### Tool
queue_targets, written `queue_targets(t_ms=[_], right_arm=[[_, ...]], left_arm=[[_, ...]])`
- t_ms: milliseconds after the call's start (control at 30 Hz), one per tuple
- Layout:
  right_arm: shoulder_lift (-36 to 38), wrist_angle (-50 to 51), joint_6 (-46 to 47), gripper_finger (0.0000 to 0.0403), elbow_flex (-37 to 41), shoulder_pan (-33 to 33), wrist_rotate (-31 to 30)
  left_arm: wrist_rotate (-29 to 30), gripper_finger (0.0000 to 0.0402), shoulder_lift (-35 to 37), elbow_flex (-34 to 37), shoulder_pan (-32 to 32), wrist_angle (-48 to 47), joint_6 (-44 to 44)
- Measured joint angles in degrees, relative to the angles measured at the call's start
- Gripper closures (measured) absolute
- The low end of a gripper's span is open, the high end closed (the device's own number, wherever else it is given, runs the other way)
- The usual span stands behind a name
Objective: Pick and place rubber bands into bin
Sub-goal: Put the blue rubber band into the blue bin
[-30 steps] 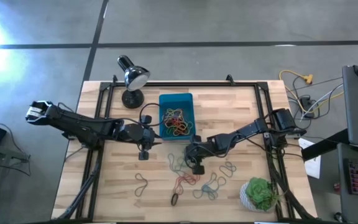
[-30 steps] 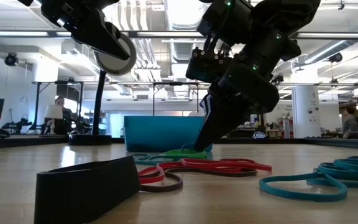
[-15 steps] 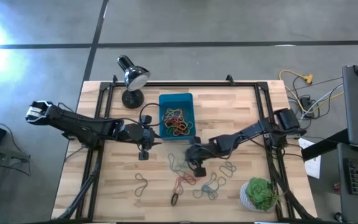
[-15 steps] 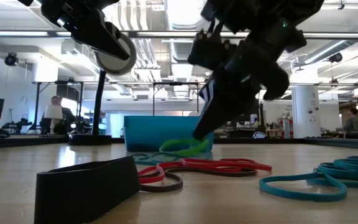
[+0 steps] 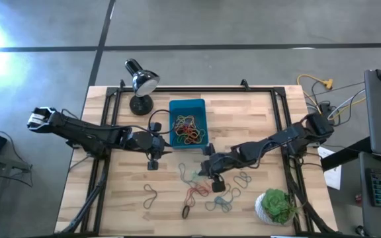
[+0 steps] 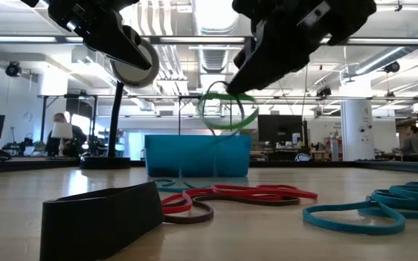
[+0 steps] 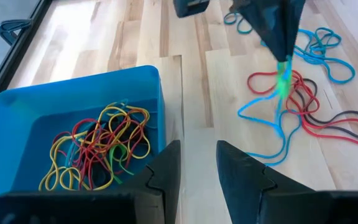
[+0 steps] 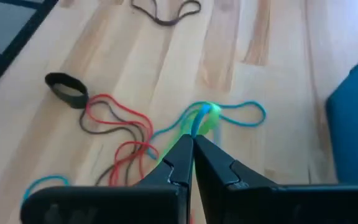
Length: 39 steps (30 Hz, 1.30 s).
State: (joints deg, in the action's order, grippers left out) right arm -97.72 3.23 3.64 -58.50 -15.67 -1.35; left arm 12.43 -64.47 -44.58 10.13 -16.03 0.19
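The right arm has risen from the wooden table (image 5: pixel 256 119): a moment ago its tip was down among the loose rubber bands (image 5: pixel 207 188) in front of the teal bin (image 5: pixel 188 106), and now it hangs clear of the boards with a green rubber band (image 6: pixel 227 110) dangling from it. In the low view that loop swings free in the air, above the bin's rim height and no longer touching the pile. That suggests the pick has succeeded, and what remains for this band is the carry to the bin and the drop.

The bin sits at the table's far middle, with a tangle of yellow, red and green bands (image 7: pixel 98 149) already lying inside it. Many bands still lie on the table near the front: blue, red and brown loops (image 7: pixel 303 99) just beneath the raised arm, and a broad black band (image 8: pixel 66 88) farther off.

The right gripper (image 8: pixel 191 144) has its fingers pinched fully together, the green band caught at their tips. The left gripper (image 7: pixel 194 165) waits just beside the bin's near left corner, its fingers a narrow way apart with nothing between them.
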Motion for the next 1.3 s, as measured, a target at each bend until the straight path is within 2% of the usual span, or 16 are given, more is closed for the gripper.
queue_targets(t_ms=[267,467,800,1300], right_arm=[[-0.6,13.9,9.8,0.0394,1.1,0.3,-0.4],[-0.4,14.4,12.9,0.0394,3.1,0.3,-3.5],[-0.3,14.0,15.2,0.0392,4.9,0.4,-3.9],[-2.6,12.6,15.9,0.0318,6.2,0.8,-6.8]], left_arm=[[0.0,0.0314,0.0,0.0,0.0,0.0,0.0],[0.0,0.0314,0.0,0.0,0.0,0.4,0.0],[0.0,0.0314,0.0,0.0,0.1,0.5,0.0],[0.0,0.0314,0.0,0.0,0.0,0.5,0.0]])
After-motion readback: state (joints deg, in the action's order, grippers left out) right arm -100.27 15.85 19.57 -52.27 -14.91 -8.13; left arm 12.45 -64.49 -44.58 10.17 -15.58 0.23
